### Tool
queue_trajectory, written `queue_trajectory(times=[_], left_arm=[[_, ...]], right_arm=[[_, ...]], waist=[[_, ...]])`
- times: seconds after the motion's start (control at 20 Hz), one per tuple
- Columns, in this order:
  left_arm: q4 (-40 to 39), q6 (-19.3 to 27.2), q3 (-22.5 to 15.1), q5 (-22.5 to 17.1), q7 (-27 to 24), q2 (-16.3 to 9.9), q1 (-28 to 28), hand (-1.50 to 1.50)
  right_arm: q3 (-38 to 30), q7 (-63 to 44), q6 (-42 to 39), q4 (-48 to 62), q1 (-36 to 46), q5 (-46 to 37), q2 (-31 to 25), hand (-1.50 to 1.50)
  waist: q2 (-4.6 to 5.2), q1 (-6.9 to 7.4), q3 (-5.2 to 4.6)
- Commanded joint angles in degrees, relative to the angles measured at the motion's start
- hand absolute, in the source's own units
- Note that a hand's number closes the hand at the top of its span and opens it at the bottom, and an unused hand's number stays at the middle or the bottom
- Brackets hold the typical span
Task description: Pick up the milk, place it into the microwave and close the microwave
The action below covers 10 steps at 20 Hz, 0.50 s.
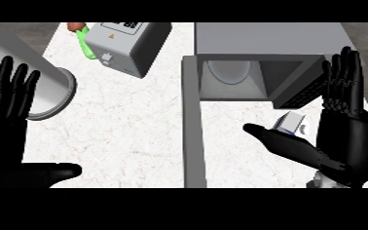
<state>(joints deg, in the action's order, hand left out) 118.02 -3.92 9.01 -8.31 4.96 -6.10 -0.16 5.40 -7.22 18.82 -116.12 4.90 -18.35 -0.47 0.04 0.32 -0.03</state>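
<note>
Right fingers [343, 85]: straight and pointing up along the right edge of the frame, thumb stretched out to the left below the carton.
Right hand [338, 143]: wide open, back showing, curled round nothing; the milk sits between thumb and fingers.
Milk [289, 123]: small white and blue carton, right of centre, just in front of the microwave's opening and still outside it.
Microwave [266, 41]: grey box at upper right, cavity showing, round plate [230, 71] inside.
Microwave door [193, 126]: swung open, running down the middle of the frame.
Left hand [16, 97]: open, fingers up, at the left edge.
Counter [122, 126]: white marble.
Upper left: a grey boxy appliance [129, 46] with a green item [85, 44] beside it.
</note>
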Motion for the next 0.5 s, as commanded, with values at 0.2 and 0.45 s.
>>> queue_trajectory(times=[0.2, 0.45], left_arm=[[7.5, -6.22, 5.42, -8.33, 0.36, -1.65, 11.25, -1.5], [9.09, -9.88, 10.25, -13.39, -1.06, -2.2, 15.47, -1.5]], right_arm=[[3.71, -7.64, 5.94, -0.9, -0.26, -8.99, 0.42, -1.5], [4.89, -9.6, 9.13, -1.68, -3.39, -11.36, 0.47, -1.5]], waist=[[-0.17, 0.1, 0.01], [-0.17, 0.04, 0.0]])
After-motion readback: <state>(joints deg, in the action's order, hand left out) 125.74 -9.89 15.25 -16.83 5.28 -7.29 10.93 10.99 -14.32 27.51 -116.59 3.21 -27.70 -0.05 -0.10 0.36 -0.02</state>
